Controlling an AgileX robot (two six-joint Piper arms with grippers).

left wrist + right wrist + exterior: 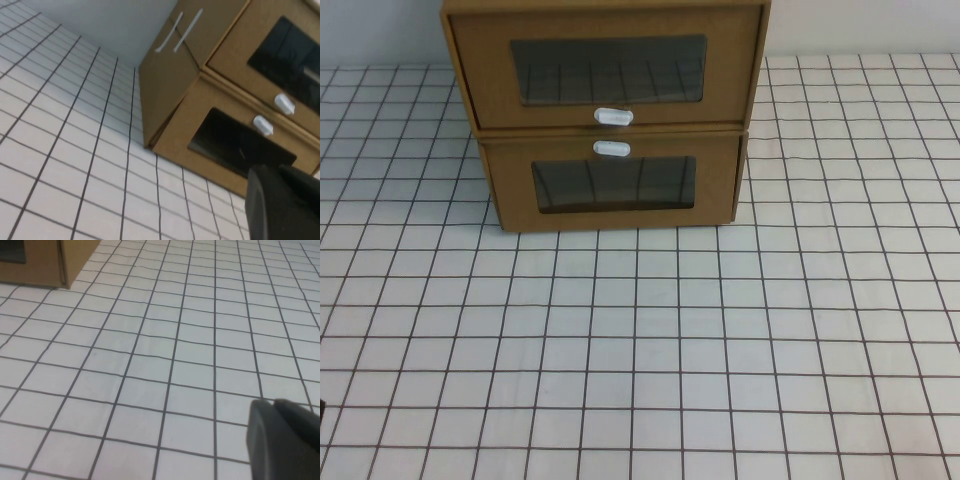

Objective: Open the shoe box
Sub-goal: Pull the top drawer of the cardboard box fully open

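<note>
2 shut shoe boxes (610,130); L gripper (278,174) away, R gripper (275,409) apart.

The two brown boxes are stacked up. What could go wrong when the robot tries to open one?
The upper handle and lower handle are close together, so the left gripper, off the boxes' left front corner, might grab the wrong one. Pulling the lower box could drag or tip the upper box resting on it. The right gripper, over the table to the right, is shut and steadies nothing.
</note>
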